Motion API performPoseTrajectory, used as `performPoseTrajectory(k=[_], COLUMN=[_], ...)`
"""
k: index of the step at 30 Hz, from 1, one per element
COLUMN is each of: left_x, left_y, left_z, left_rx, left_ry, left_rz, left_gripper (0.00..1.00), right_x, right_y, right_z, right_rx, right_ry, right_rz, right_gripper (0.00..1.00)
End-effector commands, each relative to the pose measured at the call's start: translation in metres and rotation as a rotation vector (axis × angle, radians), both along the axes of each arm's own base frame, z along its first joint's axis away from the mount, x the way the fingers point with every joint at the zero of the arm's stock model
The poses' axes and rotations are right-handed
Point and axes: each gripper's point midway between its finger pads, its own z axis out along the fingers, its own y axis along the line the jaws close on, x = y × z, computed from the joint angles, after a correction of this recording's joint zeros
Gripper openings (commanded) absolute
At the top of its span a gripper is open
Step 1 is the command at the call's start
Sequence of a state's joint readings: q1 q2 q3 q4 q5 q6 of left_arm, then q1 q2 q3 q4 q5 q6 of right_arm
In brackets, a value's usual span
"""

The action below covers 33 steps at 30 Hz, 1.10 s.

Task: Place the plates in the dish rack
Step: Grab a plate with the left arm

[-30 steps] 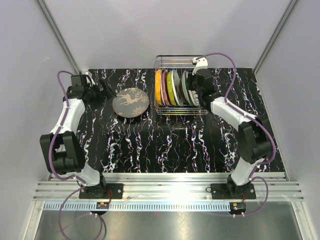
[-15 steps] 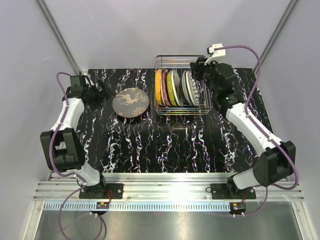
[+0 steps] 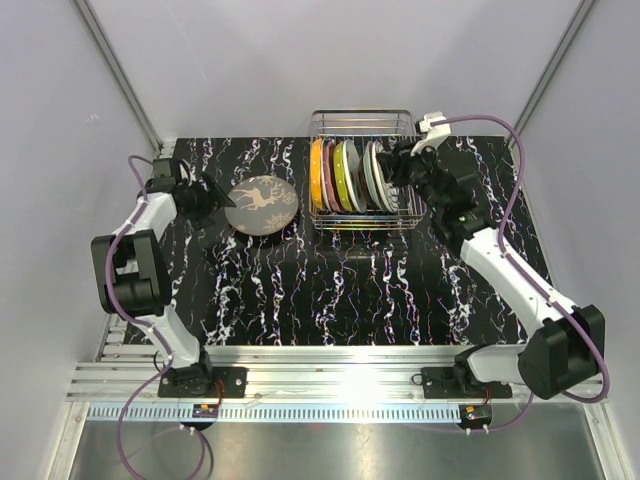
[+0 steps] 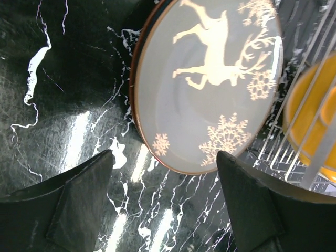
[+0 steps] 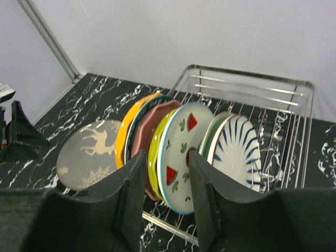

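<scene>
The grey-brown deer plate (image 3: 261,205) lies flat on the black marbled table, left of the wire dish rack (image 3: 360,113). Several plates (image 3: 345,175) stand on edge in the rack: orange, dark-rimmed, pink, yellow-green, white with watermelon motifs (image 5: 186,157), and blue-striped (image 5: 239,155). My left gripper (image 3: 212,192) is open and empty, low over the table at the deer plate's (image 4: 210,94) left edge, its fingertips (image 4: 107,157) either side of the rim. My right gripper (image 3: 392,165) is open and empty, raised beside the rack's right side, facing the plates (image 5: 168,157).
White walls and metal frame posts (image 3: 120,70) close in the table at the back and sides. The rack's wires (image 4: 294,152) and the orange plate (image 4: 315,110) stand just beyond the deer plate. The rack's far right end (image 5: 283,131) holds no plates.
My right gripper has come up. My left gripper has moved closer to the deer plate.
</scene>
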State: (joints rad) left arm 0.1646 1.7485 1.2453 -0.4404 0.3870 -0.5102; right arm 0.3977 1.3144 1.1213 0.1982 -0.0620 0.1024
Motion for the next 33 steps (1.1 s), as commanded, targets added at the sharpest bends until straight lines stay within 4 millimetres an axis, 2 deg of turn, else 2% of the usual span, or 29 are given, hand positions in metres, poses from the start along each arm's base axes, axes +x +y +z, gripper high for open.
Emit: performPoseTrajectory(k=[1, 5, 9, 16, 19, 22, 24, 25, 27, 28, 30, 31, 33], left_x=[0.009, 0.011, 0.01, 0.008, 0.007, 0.006, 0.004, 0.004, 0.004, 0.005, 0.005, 0.003, 0.006], left_y=[-0.006, -0.013, -0.014, -0.014, -0.016, -0.017, -0.018, -0.019, -0.019, -0.018, -0.018, -0.017, -0.018], left_z=[-0.002, -0.015, -0.028, -0.043, -0.048, -0.05, -0.052, -0.052, -0.048, -0.042, -0.037, -0.031, -0.026], left_rx=[-0.024, -0.01, 0.026, 0.094, 0.099, 0.109, 0.114, 0.125, 0.136, 0.153, 0.168, 0.173, 0.177], left_ry=[-0.024, 0.005, 0.049, 0.105, 0.122, 0.131, 0.14, 0.141, 0.133, 0.116, 0.092, 0.074, 0.049], left_rz=[-0.014, -0.031, -0.04, -0.063, -0.073, -0.081, -0.083, -0.085, -0.084, -0.076, -0.069, -0.066, -0.063], left_gripper=[0.8, 0.73, 0.72, 0.64, 0.55, 0.57, 0.62, 0.63, 0.74, 0.76, 0.8, 0.8, 0.8], right_x=[-0.018, -0.026, -0.03, -0.029, -0.029, -0.034, -0.039, -0.039, -0.038, -0.039, -0.037, -0.041, -0.042], right_y=[0.001, 0.0, -0.004, -0.003, -0.003, 0.002, 0.007, 0.007, 0.003, 0.0, -0.014, -0.023, -0.04], right_z=[0.02, 0.008, 0.003, -0.003, -0.004, -0.003, -0.004, -0.01, -0.02, -0.034, -0.041, -0.051, -0.056], right_rx=[0.044, 0.047, 0.039, 0.034, 0.031, 0.022, 0.029, 0.035, 0.048, 0.043, 0.048, 0.05, 0.046], right_ry=[-0.052, -0.039, -0.039, -0.03, -0.028, -0.036, -0.029, -0.013, 0.023, 0.047, 0.036, 0.04, 0.026], right_rz=[0.034, 0.043, 0.033, 0.036, 0.036, 0.073, 0.093, 0.09, 0.061, 0.046, -0.031, -0.067, -0.152], right_gripper=[0.42, 0.36, 0.32, 0.31, 0.3, 0.29, 0.35, 0.41, 0.5, 0.6, 0.63, 0.63, 0.66])
